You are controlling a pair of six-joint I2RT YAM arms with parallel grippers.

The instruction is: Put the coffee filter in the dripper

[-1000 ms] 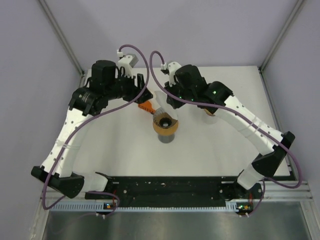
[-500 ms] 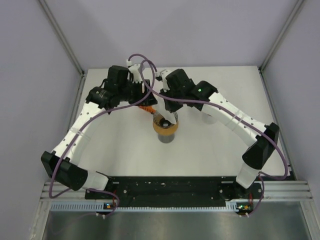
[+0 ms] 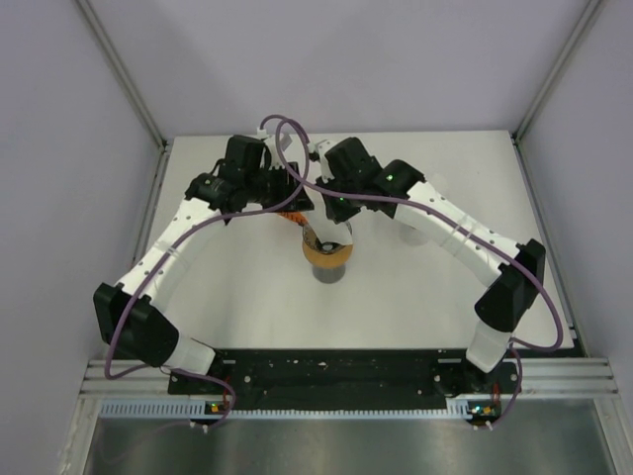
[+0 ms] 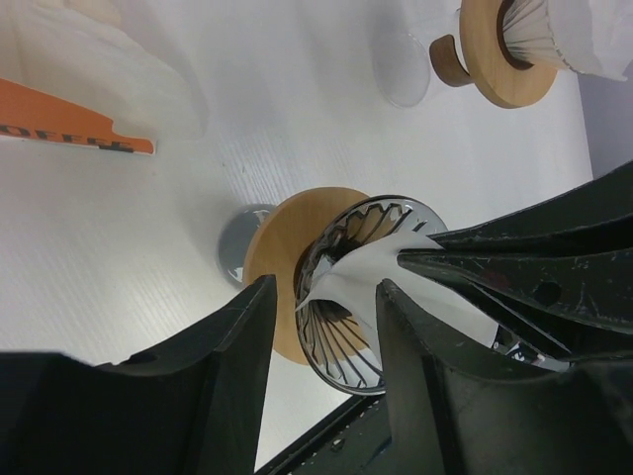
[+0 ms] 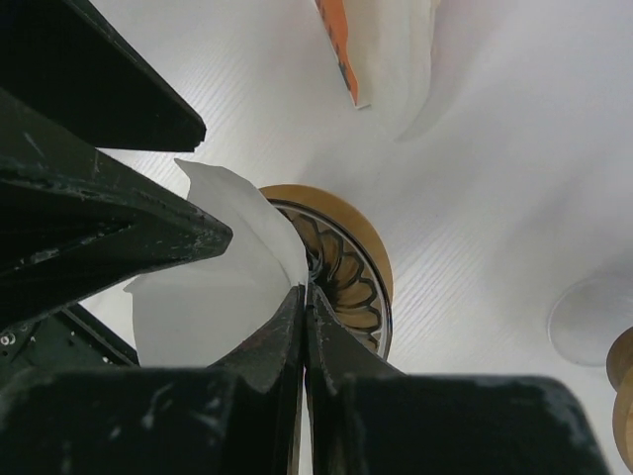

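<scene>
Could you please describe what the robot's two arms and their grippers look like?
Both the left arm and the right arm have white links joined by chunky black joints, and a thin purple cable loops along each. A small green light glows on the right arm. The left gripper and right gripper have matte black, tapered fingers with scuffed edges.

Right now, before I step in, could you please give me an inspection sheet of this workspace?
Surface: white table, finely ribbed.
Job's things: coffee filter, folded, over the mouth of the dripper, not seated.
Clutter: orange-labelled pack beyond the dripper; second dripper, paper in it, to the right.
Tools: right tool shut on the filter; left tool half open, closing at its edge.
Cables: purple cables loop above both arms.
Surroundings: lilac walls; metal rails.
</scene>
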